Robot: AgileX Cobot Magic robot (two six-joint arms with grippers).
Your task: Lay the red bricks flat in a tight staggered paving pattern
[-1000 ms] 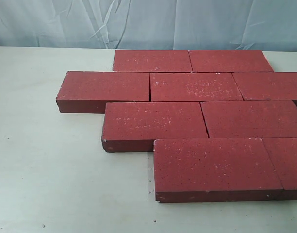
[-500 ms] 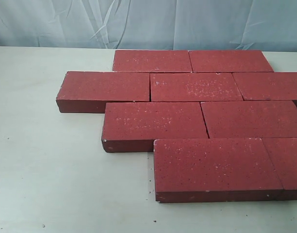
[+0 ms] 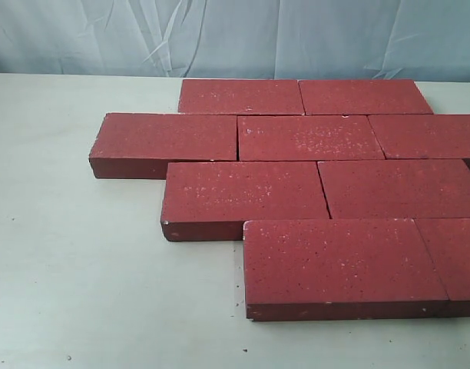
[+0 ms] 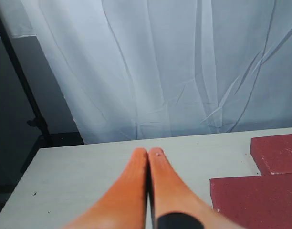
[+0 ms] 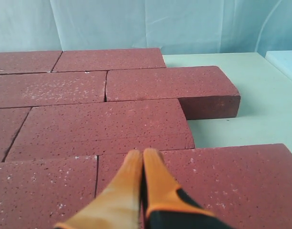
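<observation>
left gripper: pinched closed, empty, over bare table beside the paving | right gripper: closed, empty, poised over the bricks | red bricks: flat, four rows butted close, joints offset for stagger | judged: pattern looks complete, hence nothing carried

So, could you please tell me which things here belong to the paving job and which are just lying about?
Job: red bricks, flat in staggered rows; left tool, shut; right tool, shut.
Just there: table; white curtain; black stand.
</observation>
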